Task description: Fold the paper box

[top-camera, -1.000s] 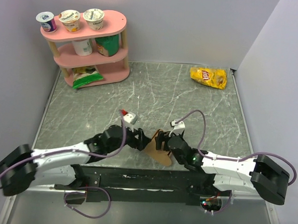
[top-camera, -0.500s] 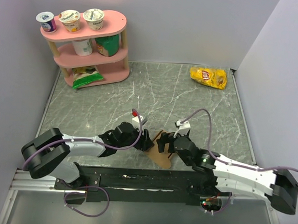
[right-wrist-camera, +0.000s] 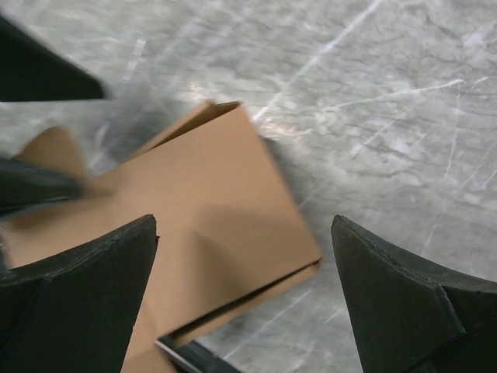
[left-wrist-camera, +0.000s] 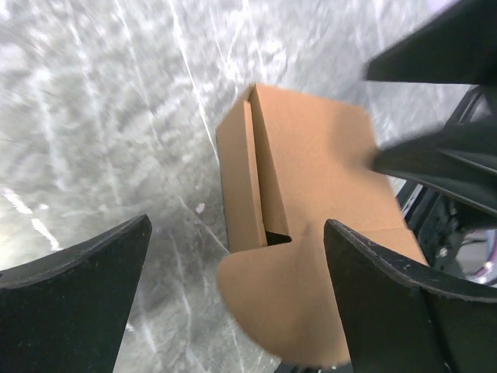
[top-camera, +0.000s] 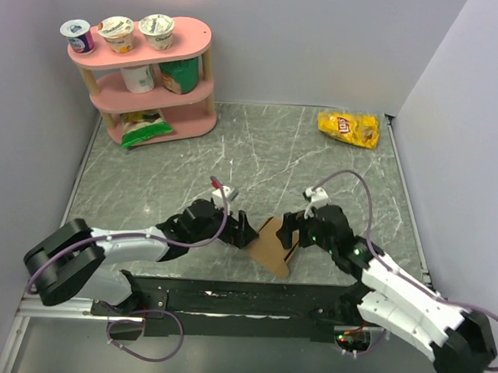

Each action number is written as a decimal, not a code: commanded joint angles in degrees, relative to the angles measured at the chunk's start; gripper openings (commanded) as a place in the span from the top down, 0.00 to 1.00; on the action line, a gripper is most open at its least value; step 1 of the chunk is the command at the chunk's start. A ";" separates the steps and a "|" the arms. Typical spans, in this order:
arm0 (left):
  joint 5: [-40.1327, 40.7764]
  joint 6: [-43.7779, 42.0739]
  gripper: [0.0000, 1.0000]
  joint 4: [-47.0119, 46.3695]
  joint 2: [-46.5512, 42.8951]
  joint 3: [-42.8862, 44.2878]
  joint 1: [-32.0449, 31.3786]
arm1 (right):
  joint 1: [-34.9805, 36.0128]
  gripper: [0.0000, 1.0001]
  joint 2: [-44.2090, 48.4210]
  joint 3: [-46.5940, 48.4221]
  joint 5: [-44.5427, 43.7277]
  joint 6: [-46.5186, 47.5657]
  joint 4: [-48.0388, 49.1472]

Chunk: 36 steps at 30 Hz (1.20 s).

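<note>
The paper box (top-camera: 271,246) is plain brown cardboard, partly folded, lying on the marble table near its front edge between the two arms. My left gripper (top-camera: 243,234) is just left of it and stands open. In the left wrist view the box (left-wrist-camera: 311,171) shows a raised side wall and a rounded flap (left-wrist-camera: 287,311) lying between the wide-spread jaws of the left gripper (left-wrist-camera: 237,303), which grip nothing. My right gripper (top-camera: 291,233) is open at the box's right side. In the right wrist view the box (right-wrist-camera: 210,202) lies under the spread right gripper (right-wrist-camera: 245,299), untouched.
A pink three-tier shelf (top-camera: 194,125) with yogurt cups and packets stands at the back left. A yellow chip bag (top-camera: 348,127) lies at the back right. The black base rail (top-camera: 226,298) runs along the near edge just below the box.
Both grippers have let go of the box and opened wide. The right arm drew back to the right, and the box now lies in about the same place but more in the open.
</note>
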State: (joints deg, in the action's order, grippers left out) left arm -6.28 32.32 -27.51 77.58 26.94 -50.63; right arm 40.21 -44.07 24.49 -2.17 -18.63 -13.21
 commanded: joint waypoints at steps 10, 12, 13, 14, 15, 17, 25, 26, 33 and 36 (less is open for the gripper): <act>-14.00 3.10 0.01 -10.19 -5.17 -6.81 5.10 | -13.93 0.07 -24.12 11.02 30.03 8.97 2.31; -16.30 4.07 0.04 -14.83 -2.62 -7.78 5.10 | -14.19 0.14 -26.58 10.58 31.09 8.09 2.84; -17.70 4.25 0.06 -16.34 -1.91 -8.21 5.10 | -14.19 0.17 -27.37 10.32 31.79 7.74 3.10; -18.06 4.51 0.07 -17.22 -0.60 -8.65 5.10 | -14.36 0.21 -28.95 9.79 32.05 6.60 3.37; -18.15 4.60 0.11 -17.84 -0.07 -8.83 5.10 | -14.54 0.28 -29.83 9.61 32.41 6.24 4.15; -17.36 4.42 0.19 -18.72 1.42 -9.18 5.10 | -14.89 0.34 -32.11 9.09 33.99 4.84 5.30; -18.06 1.88 0.37 -22.76 4.59 -11.29 4.40 | -17.26 0.43 -37.75 11.10 37.67 3.16 6.44; -18.67 2.22 0.36 -25.72 4.34 -12.77 4.40 | -17.44 0.44 -39.14 11.37 38.38 2.90 6.36; -22.37 4.95 0.34 -38.14 3.63 -19.73 4.14 | -19.20 0.48 -42.41 13.04 42.69 3.25 5.92; -21.14 5.13 0.35 -38.94 4.77 -20.52 3.88 | -19.37 0.50 -43.02 13.30 43.48 3.25 5.92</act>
State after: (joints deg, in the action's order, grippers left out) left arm -25.78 36.69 -59.20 81.87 7.33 -46.11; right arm 21.06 -85.06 37.19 42.65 -16.19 -5.39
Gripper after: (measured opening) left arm 0.657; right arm 0.538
